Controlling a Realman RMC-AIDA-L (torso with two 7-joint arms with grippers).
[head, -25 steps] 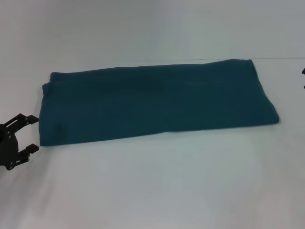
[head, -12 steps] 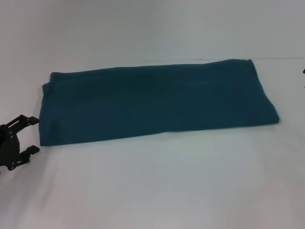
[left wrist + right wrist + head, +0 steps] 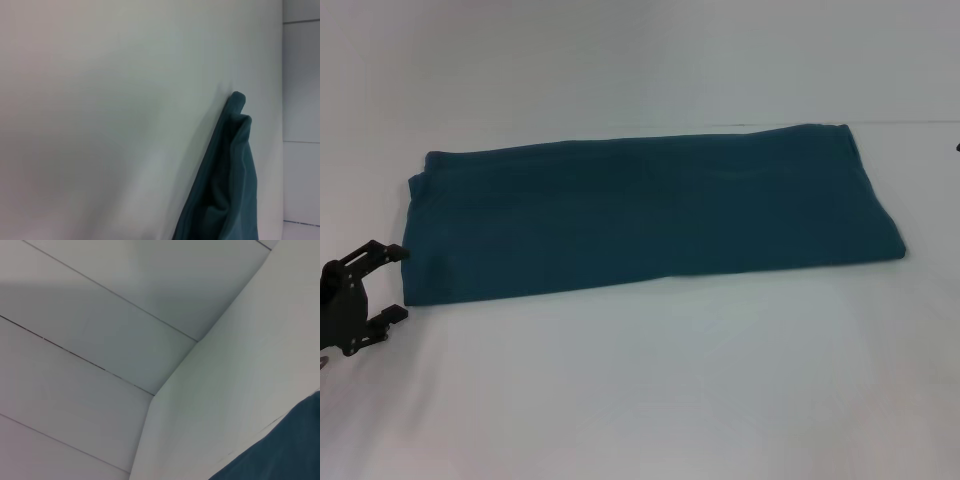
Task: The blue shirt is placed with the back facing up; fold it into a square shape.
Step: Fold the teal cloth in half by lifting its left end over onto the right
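My left gripper (image 3: 382,282) sits at the lower left of the head frame with its two dark fingers (image 3: 380,252) spread wide apart and nothing between them, low over the white table (image 3: 650,390) and just beside the near left corner of the blue shirt (image 3: 640,210), not touching it. I judge it is lined up there to take that short end, since the mouth faces the cloth's edge. Of my right gripper I see only a dark sliver at the far right edge of the head frame, and I cannot tell how its fingers stand; it seems held off to the side of the cloth's other end. The shirt lies across the middle of the frame as a long band, its sides apparently already folded in, the plain back up and no lettering showing. In the left wrist frame the shirt (image 3: 227,185) fills the lower right as a stacked, doubled edge on the bare table, which suits a layered fold. In the right wrist frame only a corner of the shirt (image 3: 280,450) shows at the lower right, with panelled wall (image 3: 90,340) behind. To reach a square, I reckon the band needs folding end over end. Counted: one shirt, two grippers, one table.
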